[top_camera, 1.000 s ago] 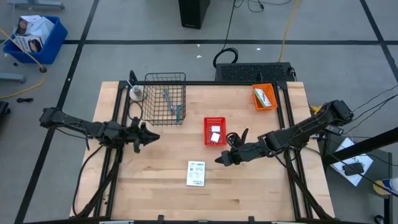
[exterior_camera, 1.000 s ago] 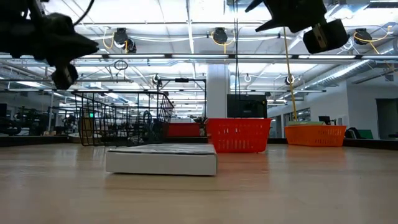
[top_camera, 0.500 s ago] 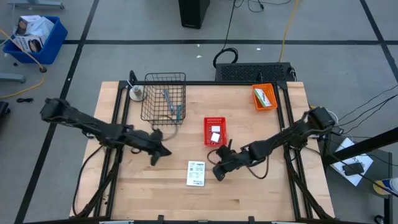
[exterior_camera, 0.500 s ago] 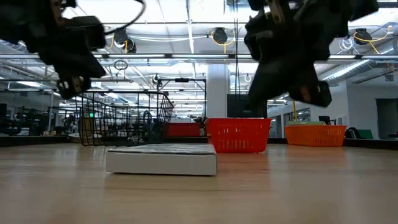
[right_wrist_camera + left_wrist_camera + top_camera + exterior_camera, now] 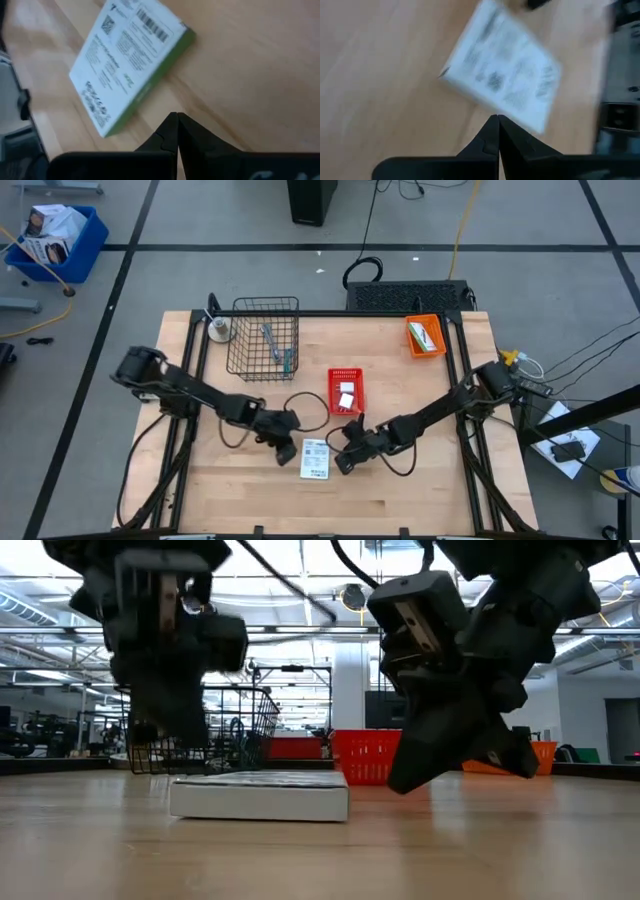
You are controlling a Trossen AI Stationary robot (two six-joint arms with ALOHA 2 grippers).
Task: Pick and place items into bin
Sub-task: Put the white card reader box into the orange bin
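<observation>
A flat white printed packet (image 5: pixel 315 459) lies flat on the wooden table, near the middle toward the near edge. In the right wrist view, the packet (image 5: pixel 125 65) shows a green side edge. My left gripper (image 5: pixel 288 452) is shut and hovers just left of the packet. The shut fingertips (image 5: pixel 497 120) point toward the packet (image 5: pixel 502 82). My right gripper (image 5: pixel 338 465) is shut too, just right of the packet. In the low view, the packet (image 5: pixel 260 797) sits between the left gripper (image 5: pixel 165 735) and the right gripper (image 5: pixel 400 785).
A wire basket (image 5: pixel 265 337) at the far left holds a teal stick and a grey tool. A red bin (image 5: pixel 345 391) with small white blocks stands just beyond the packet. An orange bin (image 5: pixel 424 336) at the far right holds another packet. Bare wood lies toward the near edge.
Both arms have swung in on the packet. My left gripper has moved toward the table's right and near edge. My right gripper has moved toward the left and near edge. Both have come down lower. The packet has stayed in place.
</observation>
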